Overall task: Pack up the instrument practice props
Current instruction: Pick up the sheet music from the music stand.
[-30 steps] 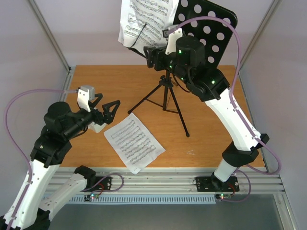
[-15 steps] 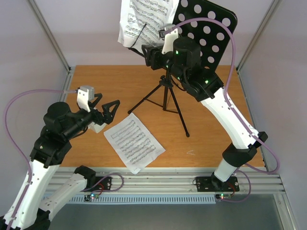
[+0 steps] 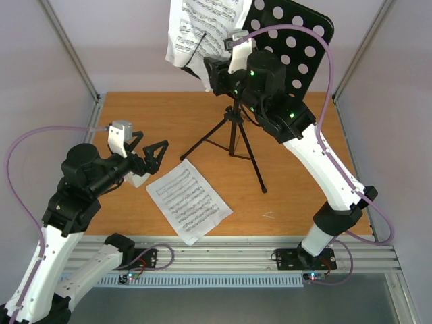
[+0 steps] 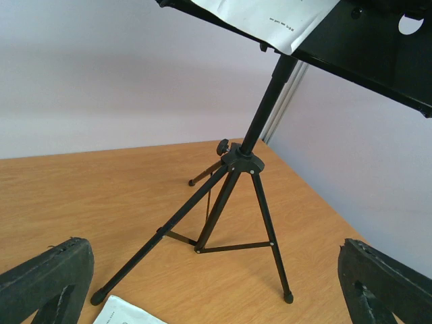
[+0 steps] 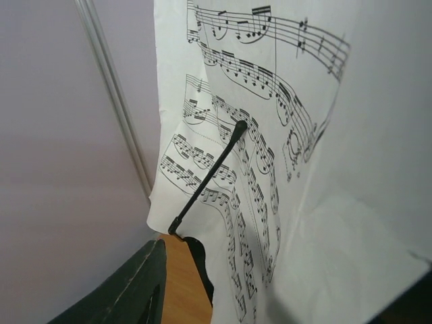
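Observation:
The black tripod music stand [image 3: 233,128] rises from the middle of the table, its perforated desk [image 3: 297,34] at the top. One sheet-music page [image 3: 202,27] leans on the desk under a thin black wire arm [image 5: 206,179]. My right gripper [image 3: 208,73] is at the page's lower edge. Its jaws are partly closed either side of the page [image 5: 270,169], and a gap still shows beside the left finger [image 5: 128,283]. A second page [image 3: 189,201] lies flat on the table. My left gripper [image 3: 154,142] hovers wide open and holds nothing, facing the tripod legs [image 4: 229,202].
A small white thing [image 3: 138,179] lies partly hidden under my left gripper. The tripod's feet [image 4: 288,295] spread across the table's middle. Pale walls and slanted metal posts [image 3: 67,47] close in the back and sides.
My right gripper has edged left and up to the page's lower edge, and its jaws have narrowed. The left arm has not moved.

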`<state>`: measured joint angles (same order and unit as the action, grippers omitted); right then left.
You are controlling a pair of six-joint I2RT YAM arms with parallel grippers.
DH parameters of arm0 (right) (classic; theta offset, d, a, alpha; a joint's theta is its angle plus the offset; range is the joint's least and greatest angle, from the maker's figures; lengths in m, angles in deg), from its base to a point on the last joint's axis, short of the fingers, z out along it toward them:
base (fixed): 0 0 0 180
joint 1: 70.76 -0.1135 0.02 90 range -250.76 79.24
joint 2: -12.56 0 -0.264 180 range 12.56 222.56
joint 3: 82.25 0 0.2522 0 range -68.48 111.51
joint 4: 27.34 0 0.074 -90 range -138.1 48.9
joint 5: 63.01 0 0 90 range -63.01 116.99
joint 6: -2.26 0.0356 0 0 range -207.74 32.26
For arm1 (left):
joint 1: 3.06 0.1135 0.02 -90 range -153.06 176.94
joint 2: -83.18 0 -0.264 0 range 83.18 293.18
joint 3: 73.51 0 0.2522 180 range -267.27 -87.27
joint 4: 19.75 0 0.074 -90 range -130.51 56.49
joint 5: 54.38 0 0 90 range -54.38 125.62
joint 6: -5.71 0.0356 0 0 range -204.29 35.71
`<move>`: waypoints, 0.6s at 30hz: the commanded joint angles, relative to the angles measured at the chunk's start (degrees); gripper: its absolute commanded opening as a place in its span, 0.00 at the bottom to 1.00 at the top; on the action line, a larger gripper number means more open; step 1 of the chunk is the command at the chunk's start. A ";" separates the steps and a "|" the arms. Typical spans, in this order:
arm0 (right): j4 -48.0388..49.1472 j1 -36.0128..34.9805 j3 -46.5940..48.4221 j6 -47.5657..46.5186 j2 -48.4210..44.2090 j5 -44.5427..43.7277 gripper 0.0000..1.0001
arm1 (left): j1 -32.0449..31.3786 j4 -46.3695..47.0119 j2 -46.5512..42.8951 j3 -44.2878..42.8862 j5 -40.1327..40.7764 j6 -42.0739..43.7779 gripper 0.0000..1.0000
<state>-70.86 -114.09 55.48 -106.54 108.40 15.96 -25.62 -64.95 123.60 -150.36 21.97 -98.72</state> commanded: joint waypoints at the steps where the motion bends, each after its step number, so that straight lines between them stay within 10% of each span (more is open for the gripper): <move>1: 1.81 0.28 0.14 -1.44 -1.58 -1.61 0.40 | 0.22 2.59 -0.29 0.58 0.46 1.34 0.99; 18: 3.21 0.30 -2.38 -3.11 -2.73 -2.31 0.01 | 0.16 5.34 7.44 -3.43 2.14 -6.08 0.99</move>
<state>-68.98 -114.09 53.51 -108.42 107.91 14.50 -25.62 -64.56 125.55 -149.57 26.04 -102.77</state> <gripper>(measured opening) 0.023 0.994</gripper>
